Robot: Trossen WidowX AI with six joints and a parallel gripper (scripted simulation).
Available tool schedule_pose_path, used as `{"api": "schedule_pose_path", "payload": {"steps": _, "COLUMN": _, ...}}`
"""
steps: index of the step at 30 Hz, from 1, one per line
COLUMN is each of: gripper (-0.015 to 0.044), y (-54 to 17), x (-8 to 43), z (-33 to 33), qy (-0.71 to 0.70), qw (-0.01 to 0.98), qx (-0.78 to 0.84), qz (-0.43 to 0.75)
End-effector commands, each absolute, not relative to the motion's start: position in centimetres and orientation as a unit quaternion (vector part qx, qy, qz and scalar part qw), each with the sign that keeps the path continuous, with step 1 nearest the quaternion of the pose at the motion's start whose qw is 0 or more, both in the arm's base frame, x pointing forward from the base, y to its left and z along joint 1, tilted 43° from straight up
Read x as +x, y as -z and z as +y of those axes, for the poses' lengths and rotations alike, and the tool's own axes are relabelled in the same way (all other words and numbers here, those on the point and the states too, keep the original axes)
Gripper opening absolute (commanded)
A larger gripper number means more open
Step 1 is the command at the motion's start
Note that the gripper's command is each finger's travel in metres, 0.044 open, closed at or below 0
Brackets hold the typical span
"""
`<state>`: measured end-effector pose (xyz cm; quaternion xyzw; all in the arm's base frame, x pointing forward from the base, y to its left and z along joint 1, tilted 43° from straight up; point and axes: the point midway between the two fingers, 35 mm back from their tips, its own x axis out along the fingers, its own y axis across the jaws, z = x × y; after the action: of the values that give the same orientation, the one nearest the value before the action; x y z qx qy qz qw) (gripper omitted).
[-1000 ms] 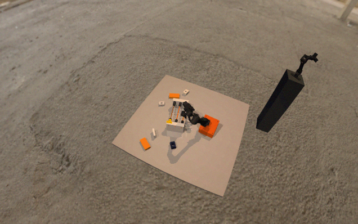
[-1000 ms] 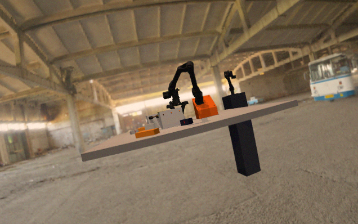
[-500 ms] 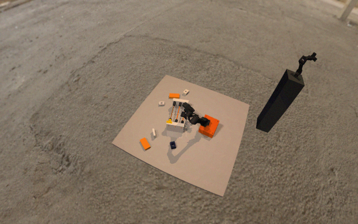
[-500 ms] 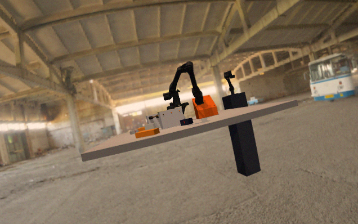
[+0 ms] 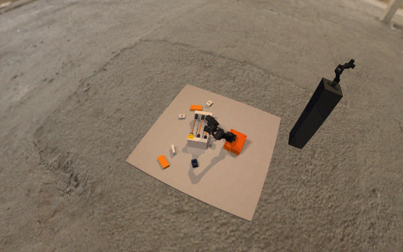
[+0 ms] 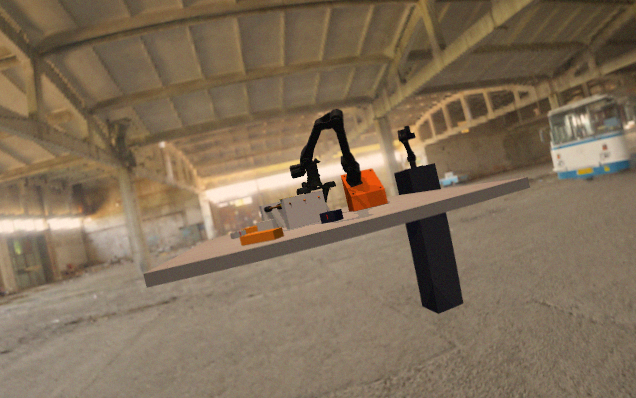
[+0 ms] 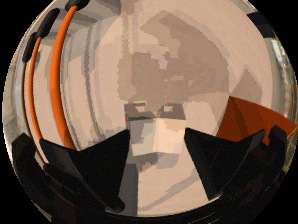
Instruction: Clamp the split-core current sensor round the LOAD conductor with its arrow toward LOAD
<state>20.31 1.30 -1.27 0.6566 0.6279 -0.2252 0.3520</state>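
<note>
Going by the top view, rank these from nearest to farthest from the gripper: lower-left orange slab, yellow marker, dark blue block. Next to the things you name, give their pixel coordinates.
1. yellow marker (image 5: pixel 190 137), close by on the left
2. dark blue block (image 5: pixel 194 163) (image 6: pixel 331 216), below
3. lower-left orange slab (image 5: pixel 163 161) (image 6: pixel 261 236), farther down and left

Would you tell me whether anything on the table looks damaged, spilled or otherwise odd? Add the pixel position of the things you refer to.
Nothing stands out as damaged or spilled: the orange blocks (image 5: pixel 163 161) and the dark blue block (image 5: pixel 194 163) (image 6: pixel 331 216) rest on the table (image 5: pixel 241 190) (image 6: pixel 350 231).

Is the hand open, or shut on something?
Shut on the pale sensor: the wrist view shows the sensor between the fingers of the hand, which stand well apart.
</note>
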Motion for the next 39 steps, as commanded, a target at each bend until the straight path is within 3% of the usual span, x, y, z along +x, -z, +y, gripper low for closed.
{"api": "schedule_pose_path", "payload": {"steps": 1, "gripper": 0.0069, "y": 0.6, "x": 20.6, "z": 0.3, "qy": 0.226, "qw": 0.357, "qx": 0.656, "qz": 0.625}}
{"api": "schedule_pose_path", "payload": {"steps": 4, "gripper": 0.0000, "y": -0.5, "x": 20.7, "z": -0.9, "qy": 0.229, "qw": 0.358, "qx": 0.655, "qz": 0.624}}
{"api": "schedule_pose_path", "payload": {"steps": 28, "gripper": 0.0000, "y": -8.4, "x": 20.0, "z": -7.8, "qy": 0.224, "qw": 0.354, "qx": 0.656, "qz": 0.628}}
{"api": "schedule_pose_path", "payload": {"steps": 39, "gripper": 0.0000, "y": -9.0, "x": 22.2, "z": -8.3, "qy": 0.106, "qw": 0.472, "qx": 0.577, "qz": 0.658}}
